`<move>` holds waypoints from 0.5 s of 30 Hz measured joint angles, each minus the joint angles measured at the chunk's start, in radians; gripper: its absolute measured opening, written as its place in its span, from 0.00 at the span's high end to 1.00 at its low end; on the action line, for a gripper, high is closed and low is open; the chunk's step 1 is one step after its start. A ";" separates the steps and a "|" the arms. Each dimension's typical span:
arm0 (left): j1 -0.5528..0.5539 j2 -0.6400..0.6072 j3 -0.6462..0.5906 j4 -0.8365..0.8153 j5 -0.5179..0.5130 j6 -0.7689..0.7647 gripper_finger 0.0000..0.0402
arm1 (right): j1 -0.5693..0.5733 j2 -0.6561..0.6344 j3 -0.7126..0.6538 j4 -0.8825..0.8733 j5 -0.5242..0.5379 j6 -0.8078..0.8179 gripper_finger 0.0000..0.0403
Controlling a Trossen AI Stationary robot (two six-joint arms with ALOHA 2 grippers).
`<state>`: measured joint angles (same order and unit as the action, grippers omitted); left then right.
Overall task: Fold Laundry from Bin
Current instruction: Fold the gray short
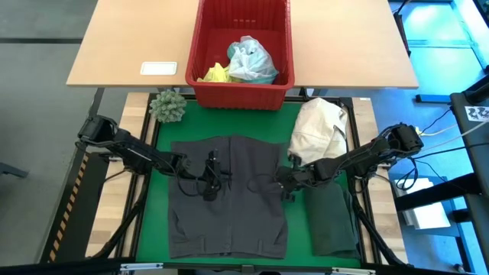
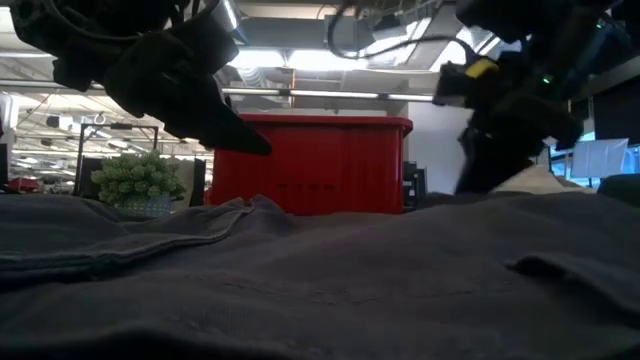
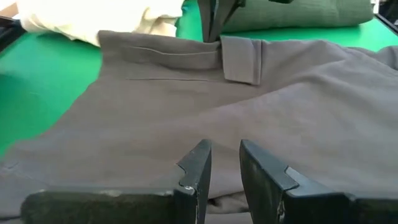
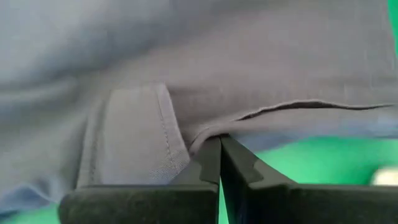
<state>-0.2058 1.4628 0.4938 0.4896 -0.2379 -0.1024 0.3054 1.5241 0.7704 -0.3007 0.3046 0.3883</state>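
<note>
A grey garment [image 1: 228, 195] lies spread flat on the green mat [image 1: 298, 229] in the middle of the desk, between the two arms. The left claw [image 1: 210, 182] sits over the garment's left part, its fingers [image 3: 196, 171] a narrow gap apart with the grey cloth under them; whether it holds any cloth cannot be told. The right claw [image 1: 286, 186] is at the garment's right edge, its fingers pressed together right at the hem, where a fold of grey cloth meets their tips. A dark green-black garment [image 1: 332, 218] lies folded on the mat just right of the grey one, and a cream-white bundle [image 1: 319, 130] rests behind it, near the right arm. The red bin [image 1: 243, 92] stands at the far side on the pale wooden desk [image 1: 130, 46], holding a light turquoise-blue piece [image 1: 250, 61] and a yellow piece [image 1: 215, 73]. A small green potted plant [image 1: 167, 106] sits just left of the bin's front corner, and a white card [image 1: 159, 68] lies further left.
</note>
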 joint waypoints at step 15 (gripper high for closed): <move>0.001 0.000 0.000 0.000 -0.006 0.000 0.80 | -0.064 0.000 0.000 0.198 0.004 -0.144 1.00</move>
<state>-0.2047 1.4628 0.4938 0.4900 -0.2443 -0.1024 0.2418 1.5242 0.7706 -0.1028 0.3090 0.2441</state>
